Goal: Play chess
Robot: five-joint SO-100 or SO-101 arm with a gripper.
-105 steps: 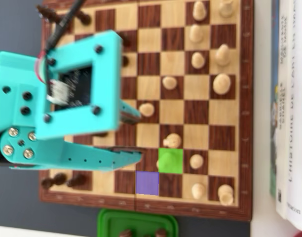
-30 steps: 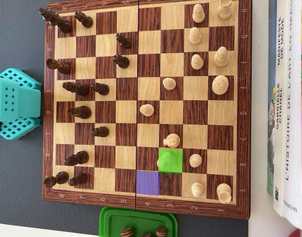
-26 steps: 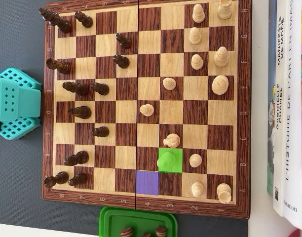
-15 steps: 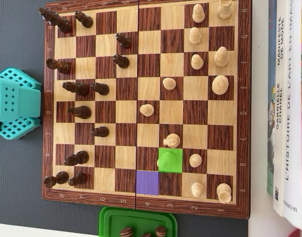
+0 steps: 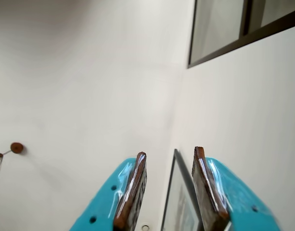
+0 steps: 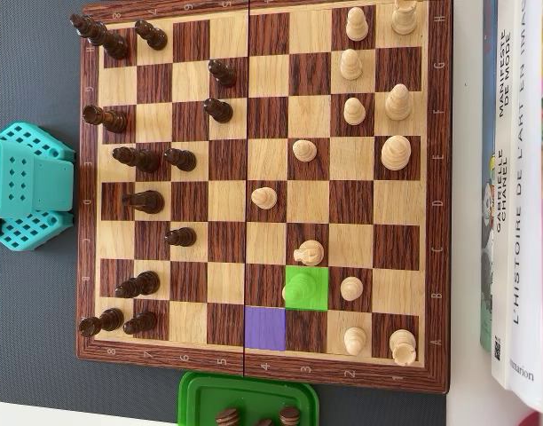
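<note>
In the overhead view a wooden chessboard [image 6: 263, 371] carries dark pieces [image 6: 147, 201] on its left half and light pieces [image 6: 396, 153] on its right. One light piece [image 6: 300, 286] stands on a square tinted green, and the empty square [image 6: 265, 327] diagonally below-left of it is tinted purple. The turquoise arm [image 6: 27, 186] is folded back beside the board's left edge. In the wrist view my gripper [image 5: 170, 152] points up at a pale wall, open, with nothing between its brown-padded fingers [image 5: 133, 187].
A green tray [image 6: 197, 390] below the board's lower edge holds captured dark pieces [image 6: 227, 415]. Books [image 6: 520, 195] lie along the right side. The wrist view shows a dark-framed window [image 5: 234, 29] and a picture frame [image 5: 179, 202] on the wall.
3.5 s ago the arm reached out over the board's left half; it has since drawn back to the left edge. Over the last second nothing has moved.
</note>
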